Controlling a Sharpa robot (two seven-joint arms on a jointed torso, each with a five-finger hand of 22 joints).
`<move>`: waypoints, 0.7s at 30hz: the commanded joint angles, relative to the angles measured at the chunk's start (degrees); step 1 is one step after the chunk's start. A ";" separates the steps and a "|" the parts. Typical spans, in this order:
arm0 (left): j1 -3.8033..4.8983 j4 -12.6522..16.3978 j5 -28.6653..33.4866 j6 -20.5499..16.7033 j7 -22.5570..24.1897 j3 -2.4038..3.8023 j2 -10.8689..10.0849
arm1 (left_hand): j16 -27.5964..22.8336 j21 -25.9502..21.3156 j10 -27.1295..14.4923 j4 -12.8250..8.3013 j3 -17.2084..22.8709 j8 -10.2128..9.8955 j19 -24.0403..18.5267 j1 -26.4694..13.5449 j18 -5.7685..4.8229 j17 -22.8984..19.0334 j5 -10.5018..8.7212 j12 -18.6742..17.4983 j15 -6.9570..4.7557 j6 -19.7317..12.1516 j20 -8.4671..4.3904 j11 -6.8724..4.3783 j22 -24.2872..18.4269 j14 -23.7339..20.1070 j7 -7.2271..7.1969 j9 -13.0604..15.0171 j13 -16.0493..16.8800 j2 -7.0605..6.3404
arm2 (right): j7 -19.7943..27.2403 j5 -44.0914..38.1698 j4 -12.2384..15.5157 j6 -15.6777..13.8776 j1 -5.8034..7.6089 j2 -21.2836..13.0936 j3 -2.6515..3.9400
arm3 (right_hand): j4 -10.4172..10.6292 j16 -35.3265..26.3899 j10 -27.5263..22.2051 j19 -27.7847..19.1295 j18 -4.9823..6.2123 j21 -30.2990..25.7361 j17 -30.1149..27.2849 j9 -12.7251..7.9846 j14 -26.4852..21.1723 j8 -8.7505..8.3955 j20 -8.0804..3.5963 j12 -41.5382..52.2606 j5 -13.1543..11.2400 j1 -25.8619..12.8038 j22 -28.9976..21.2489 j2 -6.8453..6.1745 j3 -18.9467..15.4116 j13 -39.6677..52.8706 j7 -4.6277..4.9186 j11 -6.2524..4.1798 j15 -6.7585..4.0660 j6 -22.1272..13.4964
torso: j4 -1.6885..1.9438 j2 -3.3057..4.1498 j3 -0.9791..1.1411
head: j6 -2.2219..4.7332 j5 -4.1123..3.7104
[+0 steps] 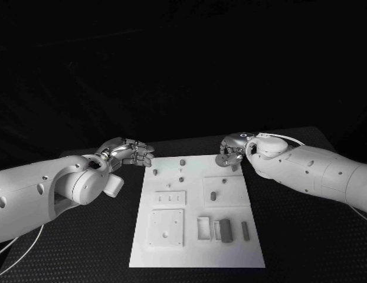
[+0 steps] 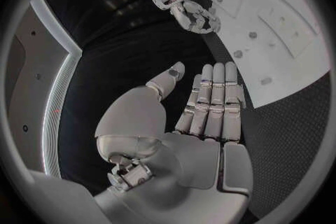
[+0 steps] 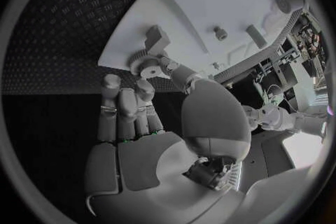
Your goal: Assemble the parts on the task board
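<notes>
place: robotics lab | evidence: black test table (image 1: pixel 81 247), white task board (image 1: pixel 196 247), dark backdrop

task board (image 1: pixel 196 256): white, flat, table centre | parts (image 1: pixel 225 230): grey, on board

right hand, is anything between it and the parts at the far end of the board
Nothing visible blocks it. The right hand is already at the far right corner of the task board, and in the right wrist view its fingers meet a small gear-like part at the board's edge.
</notes>
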 commanded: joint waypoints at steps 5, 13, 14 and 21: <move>0.03 0.23 -0.12 0.76 0.51 0.04 0.06 | -0.31 -0.28 0.37 -0.23 -0.15 -0.40 0.36 -0.13 0.72 0.11 0.19 -0.32 0.15 0.34 0.05 -0.08 0.09 0.46 0.05 -0.06 0.06 -0.04 | 0.57 -0.40 -0.74 2.91 -0.09 0.43 -0.14 | -1.24 0.54 -0.76 -0.40 1.17 0.32 -0.40 -0.39 -0.03 -0.11 -0.43 0.97 -0.19 0.18 1.05 2.79 0.09 -0.81 1.56 0.64 0.12 1.25 | 1.22 -0.02 -0.02 | -0.11 -0.09; 0.03 0.22 -0.12 0.76 0.41 0.04 -0.01 | -0.35 -0.29 0.36 -0.22 -0.17 -0.41 0.35 -0.14 0.71 0.14 0.19 -0.34 0.15 0.34 0.05 -0.07 0.10 0.46 0.06 -0.08 0.07 -0.05 | 0.12 -0.40 -1.10 4.43 -0.14 0.43 -0.28 | -2.41 0.61 -1.17 -0.68 1.17 0.31 -1.00 -0.68 -0.55 -0.39 -0.32 1.37 -0.16 -0.04 1.03 3.97 -0.15 -1.47 1.62 0.73 0.19 1.02 | 1.20 -0.02 0.01 | -0.25 0.00; 0.03 0.23 -0.12 0.76 0.39 0.04 -0.03 | -0.36 -0.29 0.36 -0.22 -0.16 -0.41 0.35 -0.14 0.71 0.15 0.19 -0.34 0.15 0.34 0.05 -0.07 0.10 0.46 0.06 -0.09 0.07 -0.04 | 0.02 -0.44 -1.09 4.91 -0.15 0.41 -0.30 | -2.50 0.61 -1.21 -0.70 1.17 0.30 -1.09 -0.70 -0.63 -0.42 -0.31 1.39 -0.16 -0.06 1.02 3.94 -0.18 -1.51 1.63 0.74 0.20 1.00 | 1.18 -0.03 0.02 | -0.29 0.01; 0.04 0.31 -0.12 0.74 0.39 0.04 -0.04 | -0.39 -0.31 0.36 -0.22 -0.17 -0.42 0.35 -0.15 0.71 0.18 0.19 -0.36 0.16 0.34 0.05 -0.07 0.11 0.46 0.06 -0.10 0.08 -0.05 | -0.05 -0.50 -1.35 9.34 -0.17 0.57 -0.76 | -2.94 0.62 -1.62 -0.91 1.17 0.23 -1.67 -0.90 -1.21 -0.64 -0.15 1.59 -0.15 -0.53 0.99 3.24 -0.36 -1.92 1.76 0.87 0.32 0.78 | 1.18 -0.02 0.03 | -0.53 0.03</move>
